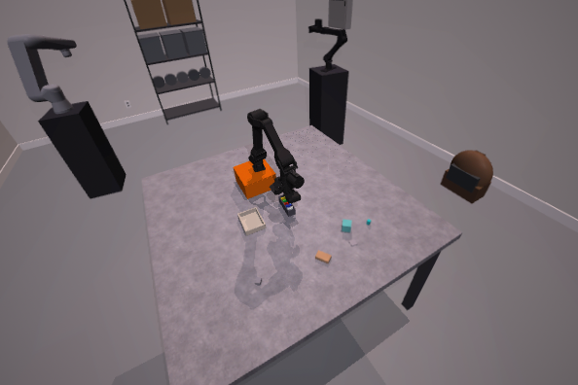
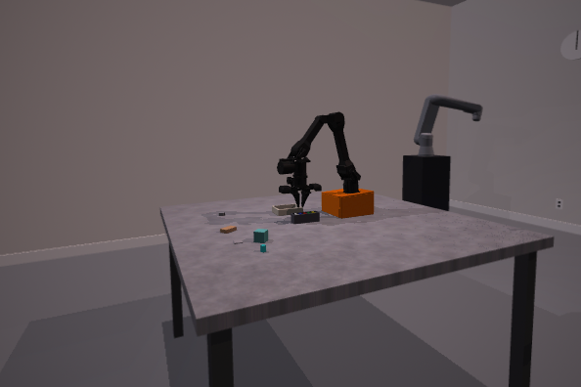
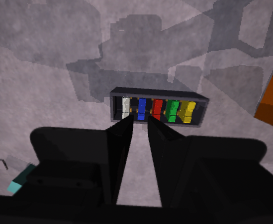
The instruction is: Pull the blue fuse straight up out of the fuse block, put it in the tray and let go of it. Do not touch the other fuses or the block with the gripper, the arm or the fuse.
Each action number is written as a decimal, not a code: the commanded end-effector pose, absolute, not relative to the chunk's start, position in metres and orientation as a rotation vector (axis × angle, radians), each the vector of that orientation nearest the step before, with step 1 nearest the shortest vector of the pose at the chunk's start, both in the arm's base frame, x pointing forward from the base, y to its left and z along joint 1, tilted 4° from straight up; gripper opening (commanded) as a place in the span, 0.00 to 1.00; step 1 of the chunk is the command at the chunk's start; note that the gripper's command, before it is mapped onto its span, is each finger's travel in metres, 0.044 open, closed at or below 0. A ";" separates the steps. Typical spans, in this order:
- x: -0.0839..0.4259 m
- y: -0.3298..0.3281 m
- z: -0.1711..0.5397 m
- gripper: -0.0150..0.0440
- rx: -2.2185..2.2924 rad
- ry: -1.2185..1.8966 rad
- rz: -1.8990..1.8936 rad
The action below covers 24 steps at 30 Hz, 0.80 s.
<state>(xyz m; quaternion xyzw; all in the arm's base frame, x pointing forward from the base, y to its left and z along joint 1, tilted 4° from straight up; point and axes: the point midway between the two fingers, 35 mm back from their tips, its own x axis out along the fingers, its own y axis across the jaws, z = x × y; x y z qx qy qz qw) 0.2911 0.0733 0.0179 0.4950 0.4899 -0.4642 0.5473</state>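
Note:
The dark fuse block [image 1: 291,212] [image 2: 305,219] [image 3: 159,92] stands on the table with several fuses in a row. The blue fuse [image 3: 142,108] sits in it, between the white fuse [image 3: 126,108] and the red fuse [image 3: 157,109]. The green fuse [image 3: 173,110] and the yellow fuse [image 3: 188,111] are beyond the red one. My gripper [image 2: 301,206] [image 3: 140,119] points down above the block, slightly open, with nothing between its fingertips. In the wrist view the tips appear just below the blue fuse. The fingertips are hidden in the top view. The beige tray [image 1: 255,230] [image 2: 281,213] is empty.
The orange base box [image 1: 255,188] [image 2: 356,205] stands near the block. A teal cube [image 1: 346,227] [image 2: 260,236], a small cyan piece [image 1: 369,222] [image 2: 263,248], an orange-brown block [image 1: 323,257] [image 2: 228,230] and a small dark piece [image 1: 259,282] [image 2: 221,214] lie farther out.

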 end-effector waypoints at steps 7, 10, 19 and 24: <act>0.291 0.073 0.008 0.38 1.180 1.162 -1.104; 0.291 0.073 0.005 0.38 1.180 1.162 -1.104; 0.291 0.073 -0.004 0.38 1.180 1.162 -1.104; 0.291 0.073 -0.006 0.38 1.180 1.162 -1.104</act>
